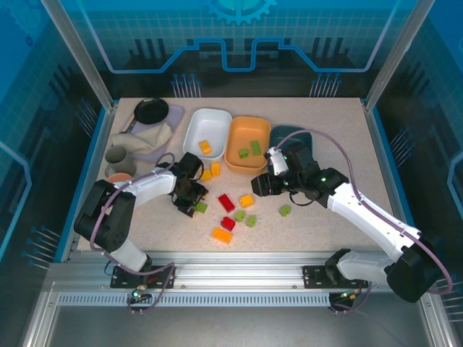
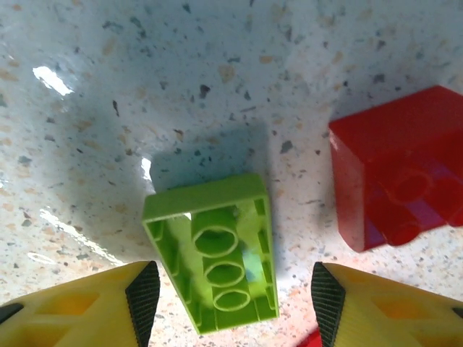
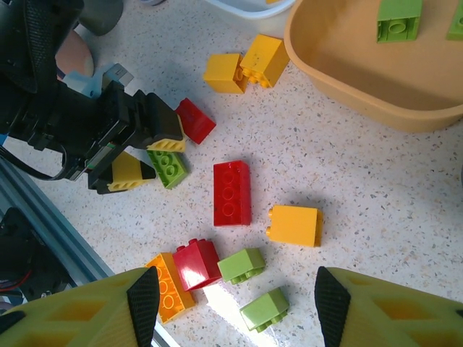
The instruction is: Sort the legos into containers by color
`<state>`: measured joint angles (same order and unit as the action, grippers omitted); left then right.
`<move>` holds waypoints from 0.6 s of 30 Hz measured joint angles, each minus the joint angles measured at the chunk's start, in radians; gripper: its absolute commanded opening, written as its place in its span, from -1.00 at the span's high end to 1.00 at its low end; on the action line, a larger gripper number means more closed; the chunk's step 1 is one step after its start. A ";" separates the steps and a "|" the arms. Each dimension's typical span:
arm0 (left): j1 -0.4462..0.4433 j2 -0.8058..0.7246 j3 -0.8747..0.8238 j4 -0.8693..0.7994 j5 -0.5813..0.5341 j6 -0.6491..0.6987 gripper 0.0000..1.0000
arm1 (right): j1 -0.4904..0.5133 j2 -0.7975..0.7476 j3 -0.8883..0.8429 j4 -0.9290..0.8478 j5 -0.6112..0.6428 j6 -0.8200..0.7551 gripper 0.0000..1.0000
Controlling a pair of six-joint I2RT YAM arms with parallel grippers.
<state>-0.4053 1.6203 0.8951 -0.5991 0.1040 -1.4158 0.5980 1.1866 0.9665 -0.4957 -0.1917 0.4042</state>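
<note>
Three containers in row toward far edge of worktop (image 1: 325, 238): white dish (image 1: 194, 124), orange dish (image 1: 236, 137), dark teal dish (image 1: 286, 131). One yellow brick (image 1: 205, 147) in white dish, two green bricks (image 1: 255, 147) in orange dish. Ten or so loose legos (image 1: 226, 202) mid-worktop, red/yellow/green mix. Left tool (image 2: 235, 300) spread, low over upside-down green brick (image 2: 217, 253), pads (image 2: 142, 296) either side, small gaps, no contact afaict. Red brick (image 2: 398, 166) just beside. Right tool (image 3: 230, 303) spread too, nothing between pads, hovering above loose pile.
</note>
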 measured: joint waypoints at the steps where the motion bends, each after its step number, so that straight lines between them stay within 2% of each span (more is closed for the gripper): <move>1: -0.003 0.008 0.000 0.001 -0.003 0.000 -0.13 | 0.000 0.000 0.000 0.000 0.000 0.003 -0.22; 10: -0.011 0.034 0.014 -0.040 -0.020 0.000 0.31 | 0.000 0.003 0.000 0.001 0.000 0.007 -0.21; 18: -0.046 0.011 0.049 -0.075 -0.068 0.018 0.36 | -0.003 -0.005 0.000 -0.001 0.008 0.022 -0.19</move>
<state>-0.4515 1.6318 0.9443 -0.6739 0.0364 -1.3979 0.5953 1.1820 0.9668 -0.4965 -0.1833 0.4259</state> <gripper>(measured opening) 0.336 0.600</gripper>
